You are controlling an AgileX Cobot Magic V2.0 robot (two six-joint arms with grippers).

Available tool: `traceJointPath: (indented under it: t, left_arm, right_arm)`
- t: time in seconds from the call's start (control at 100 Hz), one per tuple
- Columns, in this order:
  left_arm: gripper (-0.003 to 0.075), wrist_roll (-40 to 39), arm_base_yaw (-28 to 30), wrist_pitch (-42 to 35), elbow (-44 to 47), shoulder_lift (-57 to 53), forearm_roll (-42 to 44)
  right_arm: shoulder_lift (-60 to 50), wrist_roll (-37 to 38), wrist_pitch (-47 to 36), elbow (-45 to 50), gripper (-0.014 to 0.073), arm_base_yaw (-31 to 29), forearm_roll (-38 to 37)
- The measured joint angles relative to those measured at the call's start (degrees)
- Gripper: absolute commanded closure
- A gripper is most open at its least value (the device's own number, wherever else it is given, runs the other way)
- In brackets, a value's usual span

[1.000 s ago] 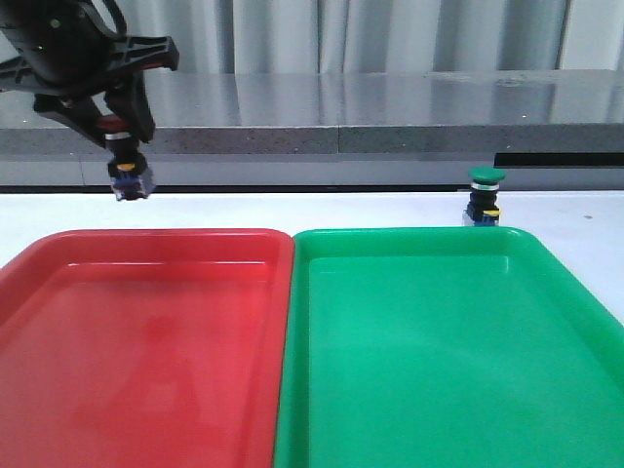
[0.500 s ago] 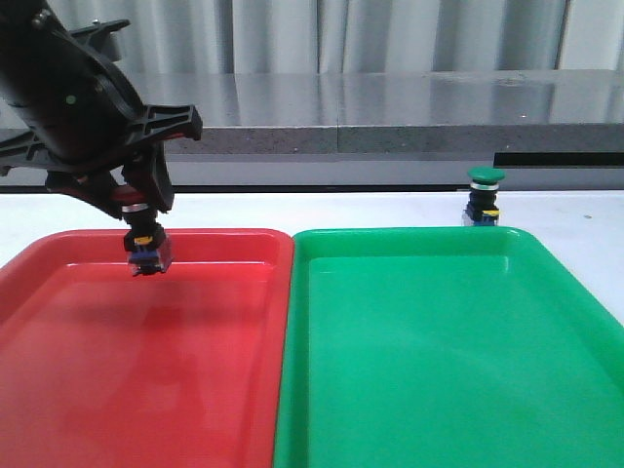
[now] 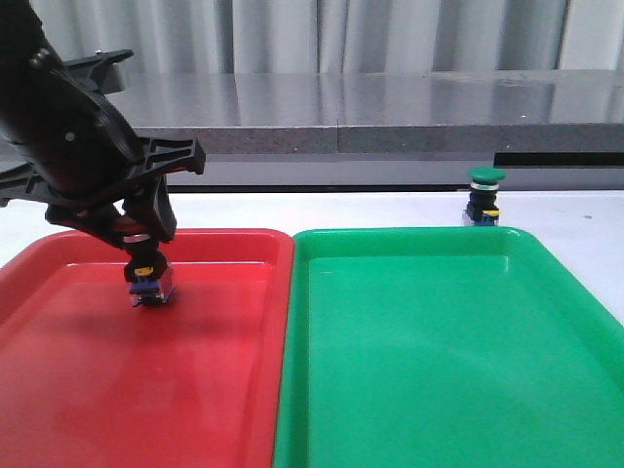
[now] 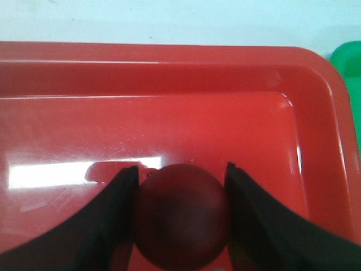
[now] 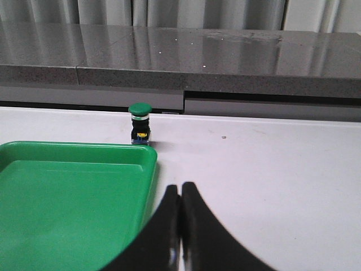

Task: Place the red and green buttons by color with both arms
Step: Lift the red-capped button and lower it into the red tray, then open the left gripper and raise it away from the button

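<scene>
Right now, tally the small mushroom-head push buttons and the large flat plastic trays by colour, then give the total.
Red-capped mushroom-head push button, held in the left gripper over the red tray: 1
Green-capped mushroom-head push button, standing on the white table behind the green tray: 1
Red flat plastic tray: 1
Green flat plastic tray: 1
Total: 4

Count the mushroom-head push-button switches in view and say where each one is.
2. The red-capped push-button switch is held in the left gripper over the red plastic tray. The green-capped push-button switch stands upright on the white table behind the green plastic tray.
</scene>
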Motion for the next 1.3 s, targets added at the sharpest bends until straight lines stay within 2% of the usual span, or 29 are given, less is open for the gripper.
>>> traceJointPath:
  t: [0.12, 0.31, 0.5, 1.0, 1.19, 1.3]
  left_arm:
    - [0.0498, 0.00, 0.00, 0.00, 0.09, 0.00, 0.00]
    - [0.0327, 0.00, 0.00, 0.00, 0.09, 0.00, 0.00]
    - [0.0236, 0.00, 0.00, 0.00, 0.09, -0.13, 0.00]
    - [0.0222, 0.00, 0.00, 0.00, 0.09, -0.52, 0.00]
    - [0.0222, 0.00, 0.49, 0.00, 0.09, -4.33, 0.97]
    - [0.0222, 0.00, 2.95, 0.00, 0.09, -7.87, 1.39]
  right_arm:
    - [0.00, 0.00, 0.00, 0.00, 0.0660, 0.00, 0.00]
    - [0.00, 0.00, 0.00, 0.00, 0.0660, 0.00, 0.00]
    - [0.00, 0.00, 0.00, 0.00, 0.0660, 0.00, 0.00]
    - [0.00, 0.00, 0.00, 0.00, 0.0660, 0.00, 0.00]
    - [0.00, 0.00, 0.00, 0.00, 0.0660, 0.00, 0.00]
    - [0.00, 0.00, 0.00, 0.00, 0.0660, 0.00, 0.00]
